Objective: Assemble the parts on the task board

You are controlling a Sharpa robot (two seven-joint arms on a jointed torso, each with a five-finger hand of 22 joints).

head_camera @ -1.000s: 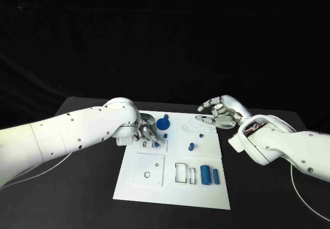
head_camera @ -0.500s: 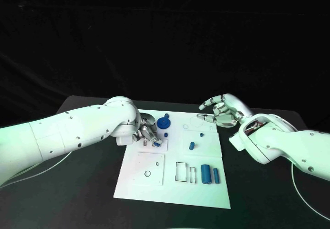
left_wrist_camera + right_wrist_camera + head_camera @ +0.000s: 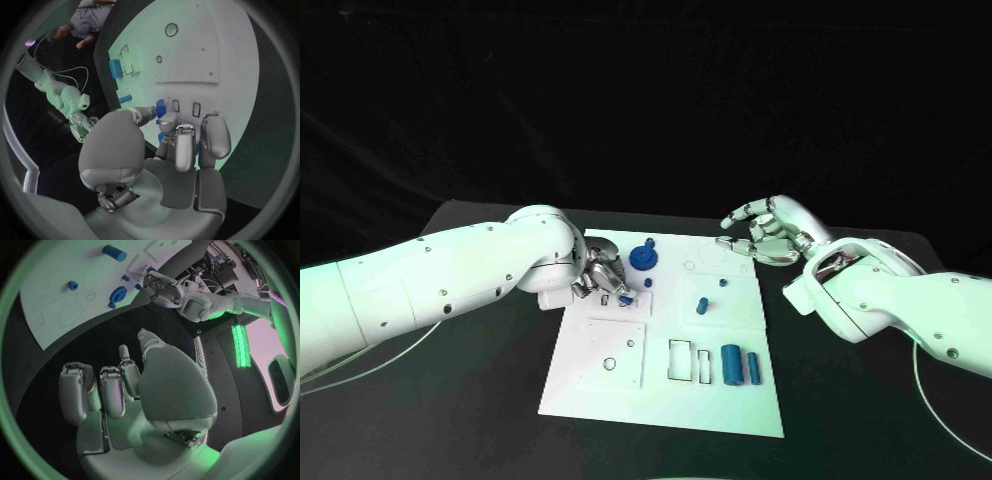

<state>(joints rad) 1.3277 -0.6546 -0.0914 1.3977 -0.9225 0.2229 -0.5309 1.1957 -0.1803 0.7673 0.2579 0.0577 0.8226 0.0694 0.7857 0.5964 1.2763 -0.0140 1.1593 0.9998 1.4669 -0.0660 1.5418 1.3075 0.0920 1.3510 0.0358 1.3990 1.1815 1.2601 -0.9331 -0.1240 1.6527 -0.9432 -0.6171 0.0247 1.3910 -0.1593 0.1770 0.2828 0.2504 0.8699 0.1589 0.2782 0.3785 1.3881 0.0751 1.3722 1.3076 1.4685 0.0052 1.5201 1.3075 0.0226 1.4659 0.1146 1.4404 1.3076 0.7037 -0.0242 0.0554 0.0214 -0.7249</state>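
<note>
Working at the left edge of the task board (image 3: 596, 385), roughly at its middle rows: left hand (image 3: 603, 275) curling its fingers down over a small blue part (image 3: 629, 299) beside the narrow rectangular slots, apparently pinching or pressing it, though whether actually gripping it cannot be told from the wrist view, where blue is only peeking out between the fingers (image 3: 177, 145).

Hovering off the board's far right corner, above the table (image 3: 473, 330): right hand (image 3: 762, 232), fingers loosely curled, carrying nothing.

Sitting already near the far edge of the board: a blue round knob (image 3: 642, 259), looking seated. Standing further right: two small blue pegs (image 3: 702, 306), whether fully home being too small to tell.

Lying loose at the near right of the board: a thick blue cylinder (image 3: 731, 365) and a slimmer blue bar (image 3: 751, 368), next to an open rectangular outline (image 3: 678, 361). Also remaining unfilled: the round hole (image 3: 609, 366) in the near-left panel.

Judging the assembly as early to midway, with several pieces yet to place.
</note>
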